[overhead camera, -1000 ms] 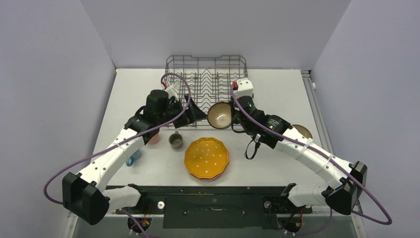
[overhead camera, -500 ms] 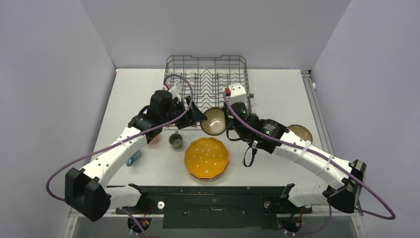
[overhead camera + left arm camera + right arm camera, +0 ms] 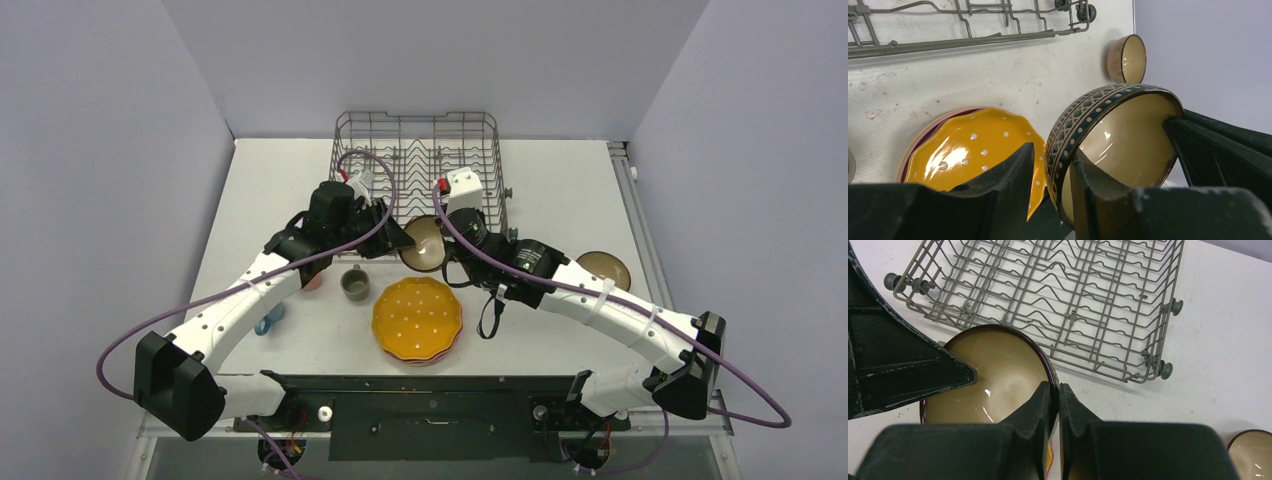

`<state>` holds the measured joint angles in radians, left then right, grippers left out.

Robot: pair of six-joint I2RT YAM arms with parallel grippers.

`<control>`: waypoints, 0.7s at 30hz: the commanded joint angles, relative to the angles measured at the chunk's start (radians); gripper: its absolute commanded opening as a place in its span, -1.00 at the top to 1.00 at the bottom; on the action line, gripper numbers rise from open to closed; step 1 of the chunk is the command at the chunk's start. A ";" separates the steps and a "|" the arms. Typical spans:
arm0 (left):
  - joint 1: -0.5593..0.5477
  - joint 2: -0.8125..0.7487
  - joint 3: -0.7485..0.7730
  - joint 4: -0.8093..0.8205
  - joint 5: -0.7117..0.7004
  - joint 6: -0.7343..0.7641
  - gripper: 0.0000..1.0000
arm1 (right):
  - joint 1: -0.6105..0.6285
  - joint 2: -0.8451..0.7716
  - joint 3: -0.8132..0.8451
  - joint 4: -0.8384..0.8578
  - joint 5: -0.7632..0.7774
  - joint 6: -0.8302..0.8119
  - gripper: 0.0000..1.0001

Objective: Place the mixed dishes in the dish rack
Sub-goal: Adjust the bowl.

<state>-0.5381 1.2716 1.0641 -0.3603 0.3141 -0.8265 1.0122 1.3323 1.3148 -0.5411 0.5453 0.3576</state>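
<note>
A dark brown bowl (image 3: 422, 243) with a patterned band and a cream inside hangs on edge just in front of the dish rack (image 3: 417, 150). My right gripper (image 3: 1054, 386) is shut on the bowl's (image 3: 993, 375) right rim. My left gripper (image 3: 1052, 156) straddles the opposite rim of the bowl (image 3: 1120, 130). One finger rests inside it, and a gap shows between the outer finger and the wall. Below lies the scalloped orange-yellow dotted plate (image 3: 417, 317) on pink plates. The rack (image 3: 1073, 300) holds no dishes.
A terracotta bowl (image 3: 604, 268) sits on the table to the right, under my right forearm. A grey-green cup (image 3: 354, 284), a pink cup (image 3: 312, 283) half hidden by my left arm, and a blue mug (image 3: 268, 320) stand at the left.
My right gripper has carried the dark brown bowl leftward and turned it towards my left gripper. The left jaws have narrowed around the bowl's rim.
</note>
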 commanded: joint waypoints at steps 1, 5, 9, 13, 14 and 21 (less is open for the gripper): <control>-0.008 0.009 0.051 0.015 0.002 0.013 0.51 | 0.015 0.002 0.077 0.060 0.075 0.001 1.00; -0.012 0.008 0.046 0.024 0.018 0.016 1.00 | 0.023 0.011 0.087 0.056 0.074 0.002 1.00; -0.016 0.000 0.036 0.043 0.032 0.014 1.00 | 0.025 0.011 0.097 0.050 0.067 0.009 1.00; -0.015 -0.010 0.025 0.062 0.033 0.008 1.00 | 0.025 0.010 0.106 0.033 0.055 0.021 1.00; -0.015 -0.011 0.018 0.072 0.034 0.007 1.00 | 0.025 0.009 0.107 0.029 0.052 0.025 1.00; -0.004 -0.036 -0.006 0.128 0.057 -0.015 1.00 | 0.002 -0.031 0.097 -0.009 -0.031 0.068 0.36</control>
<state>-0.5556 1.2873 1.0527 -0.3546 0.3305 -0.8089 1.0271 1.3510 1.3724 -0.5480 0.5579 0.3832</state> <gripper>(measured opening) 0.051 0.273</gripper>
